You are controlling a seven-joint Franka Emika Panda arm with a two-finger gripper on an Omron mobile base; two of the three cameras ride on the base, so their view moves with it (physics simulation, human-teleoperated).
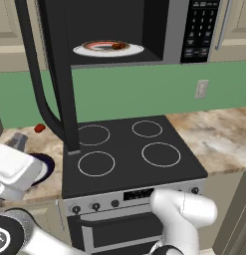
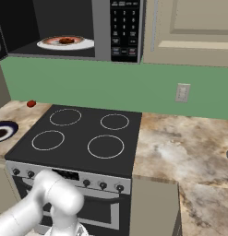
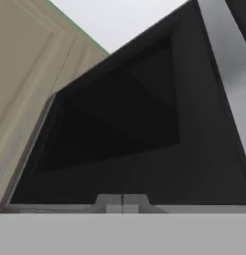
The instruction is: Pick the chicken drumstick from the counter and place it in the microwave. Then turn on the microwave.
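Claw [image 3: 122, 201] shut, tips barely visible; microwave [image 3: 144, 124] interior dark.

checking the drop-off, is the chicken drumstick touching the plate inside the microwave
Touching. In the left base view the chicken drumstick lies on the white plate inside the open microwave, no gap under it; the right base view agrees.

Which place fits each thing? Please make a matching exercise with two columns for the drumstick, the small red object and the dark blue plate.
Things:
1. chicken drumstick
2. small red object
3. dark blue plate

Places:
A. on the counter, left of the stove, near the green wall
B. on the white plate inside the open microwave
C. on the counter, left of the stove, near the front

Pairs: 1-B, 2-A, 3-C
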